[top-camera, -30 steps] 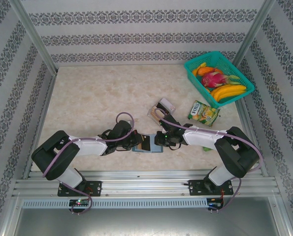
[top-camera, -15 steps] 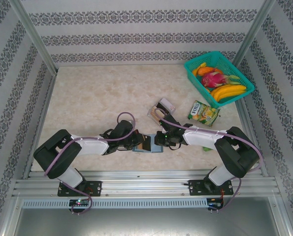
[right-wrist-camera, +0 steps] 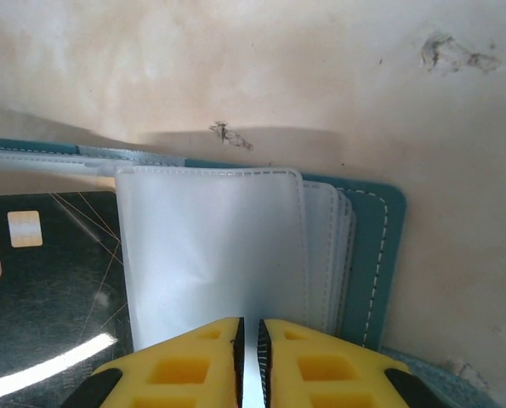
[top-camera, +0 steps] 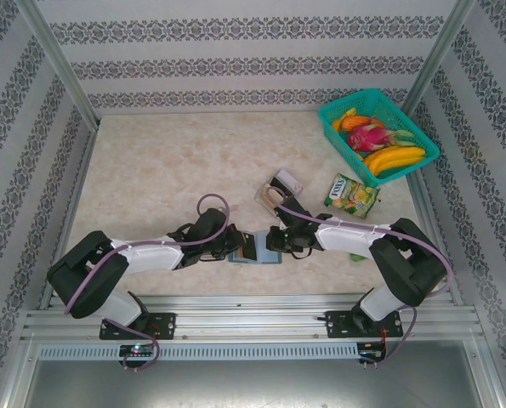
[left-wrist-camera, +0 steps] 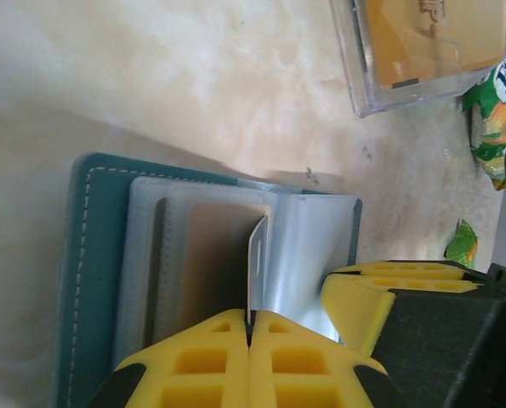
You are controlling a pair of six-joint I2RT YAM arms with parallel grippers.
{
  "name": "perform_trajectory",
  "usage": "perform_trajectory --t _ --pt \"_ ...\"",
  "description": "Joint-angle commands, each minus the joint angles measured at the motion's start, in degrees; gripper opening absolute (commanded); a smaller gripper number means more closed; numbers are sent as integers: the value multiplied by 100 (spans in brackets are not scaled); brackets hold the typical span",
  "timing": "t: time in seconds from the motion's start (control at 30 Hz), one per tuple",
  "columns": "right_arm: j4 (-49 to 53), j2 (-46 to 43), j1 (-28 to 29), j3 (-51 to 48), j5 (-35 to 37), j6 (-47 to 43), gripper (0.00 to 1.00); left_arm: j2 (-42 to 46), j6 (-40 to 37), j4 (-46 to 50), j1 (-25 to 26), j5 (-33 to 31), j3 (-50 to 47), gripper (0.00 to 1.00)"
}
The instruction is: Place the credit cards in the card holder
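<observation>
- left gripper (left-wrist-camera: 248,327) at the near middle of the table (top-camera: 159,170); its yellow fingers are pressed together on the edge of a black card with a gold chip; that card stands tilted up over the card holder (left-wrist-camera: 81,255)
- card holder lies open and flat between the two grippers, teal cover down, clear sleeves fanned out; a brownish card (left-wrist-camera: 218,255) shows through a sleeve just beside the pinched card; the black card (right-wrist-camera: 48,289) with a gold chip is held by the left gripper, left of the right gripper's sleeve; whether it is inside a sleeve, I cannot tell
- right gripper (right-wrist-camera: 251,327) at the holder's right side; fingers a narrow slit apart, nipping a frosted sleeve
- clear tray (top-camera: 280,185) just behind the right gripper; a tan-gold card (left-wrist-camera: 431,34) lies in it
- snack packet (top-camera: 351,194) right of the tray; teal basket (top-camera: 341,143) of fruit in the far right corner
</observation>
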State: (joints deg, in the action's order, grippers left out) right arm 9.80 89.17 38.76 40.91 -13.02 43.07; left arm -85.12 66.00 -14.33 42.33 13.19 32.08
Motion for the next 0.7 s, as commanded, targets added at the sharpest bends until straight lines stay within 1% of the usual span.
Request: perform_trajectory --t 0.0,0.07,0.17,0.33,0.47,0.67 --pt "193 189 -18 8 248 -90 17 -118 62 48 65 -71 -158 0" --pt "197 199 -22 14 248 -88 17 -215 22 -104 65 28 -129 0" --pt "211 207 -18 12 256 -88 17 -292 -42 -573 71 217 -161 0" --pt "326 82 -23 23 311 -87 18 -75 -288 -495 65 98 -209 0" --pt "609 -153 -12 79 543 -136 19 194 -427 -437 65 -22 -285 0" --pt "717 -269 -9 119 586 -167 20 290 -569 -579 65 28 -320 0"
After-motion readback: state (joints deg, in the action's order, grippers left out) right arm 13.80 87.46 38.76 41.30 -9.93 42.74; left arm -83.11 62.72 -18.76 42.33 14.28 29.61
